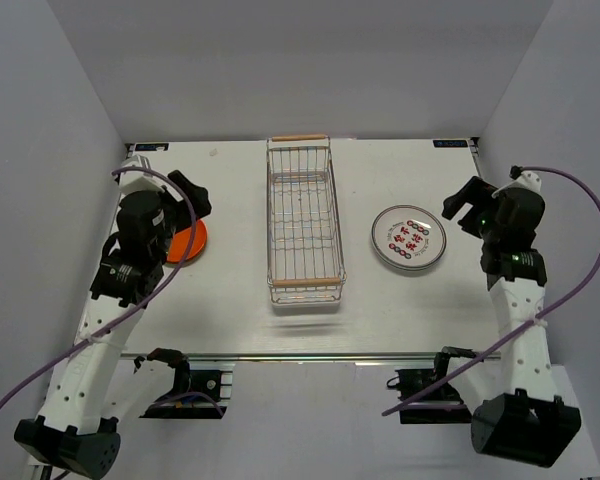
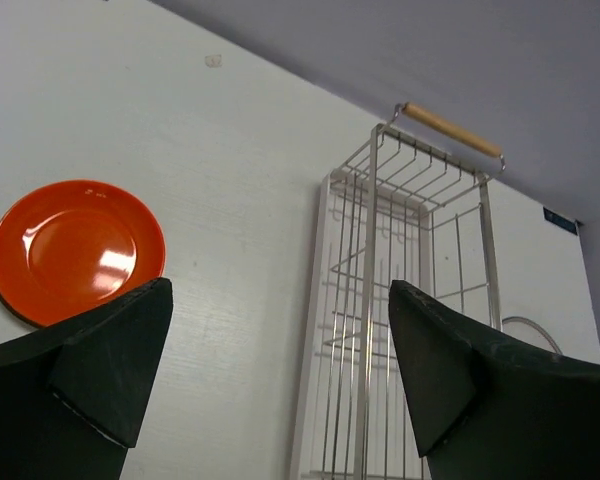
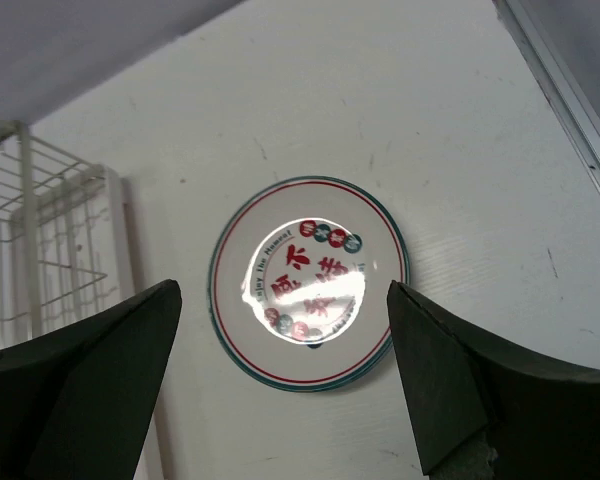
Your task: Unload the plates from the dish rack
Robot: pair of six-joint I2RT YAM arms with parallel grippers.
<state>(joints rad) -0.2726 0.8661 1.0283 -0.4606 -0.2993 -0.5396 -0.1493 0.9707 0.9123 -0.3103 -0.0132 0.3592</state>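
White table fills part of the gap between the left fingers, matte and faintly grained. Up beyond the left-hand tip there's a small pale blemish on the surface. Above the other tip, a blue sticker sits at the far edge, just under the grey wall. Over at the right fingers, there are faint scuffs past the right-hand tip, with a metal edge strip running diagonally above it.
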